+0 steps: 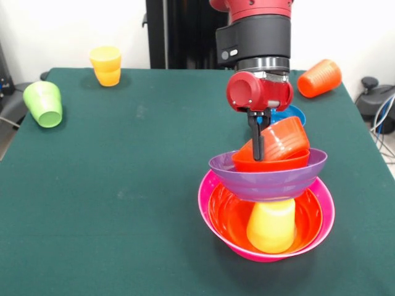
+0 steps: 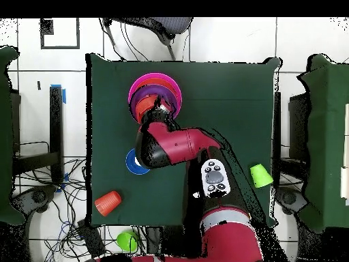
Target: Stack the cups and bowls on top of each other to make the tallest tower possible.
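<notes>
The tower stands on a pink bowl [image 1: 216, 228] [image 2: 136, 87] with a large orange bowl [image 1: 228, 213] inside it. An upturned yellow cup [image 1: 271, 225] in that bowl carries a purple bowl [image 1: 268, 179]. In the purple bowl sits a small orange bowl [image 1: 274, 163]. An orange cup [image 1: 284, 139] rests tilted on top of it, and my gripper [image 1: 259, 148] [image 2: 159, 109] is shut on its wall. One dark finger [image 1: 258, 132] crosses its front. Behind the tower lies a blue bowl [image 1: 295, 113] [image 2: 134, 165].
An orange cup [image 1: 319, 78] [image 2: 108, 202] lies on its side at the far right in the front view. A yellow cup [image 1: 106, 66] stands at the far left, and a green cup [image 1: 43, 103] [image 2: 260, 175] lies by the left edge.
</notes>
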You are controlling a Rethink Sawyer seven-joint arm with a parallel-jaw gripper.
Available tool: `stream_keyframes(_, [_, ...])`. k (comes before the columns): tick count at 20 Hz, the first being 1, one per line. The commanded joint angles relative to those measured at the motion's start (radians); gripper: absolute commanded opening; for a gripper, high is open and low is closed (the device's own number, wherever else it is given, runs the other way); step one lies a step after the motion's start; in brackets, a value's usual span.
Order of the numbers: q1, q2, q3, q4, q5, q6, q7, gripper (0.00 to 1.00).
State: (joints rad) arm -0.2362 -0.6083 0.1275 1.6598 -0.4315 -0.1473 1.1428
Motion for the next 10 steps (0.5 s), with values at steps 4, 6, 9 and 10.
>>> stream_keyframes(4, [-0.004, 0.081, 0.057, 0.050, -0.067, 0.095, 0.109, 0.00])
stream_keyframes(6, [-0.004, 0.083, 0.057, 0.051, -0.069, 0.099, 0.106, 0.00])
stream_keyframes(9, [0.009, 0.084, 0.042, 0.048, -0.060, 0.117, 0.103, 0.00])
stream_keyframes(10, [0.010, 0.084, 0.041, 0.048, -0.058, 0.126, 0.102, 0.00])
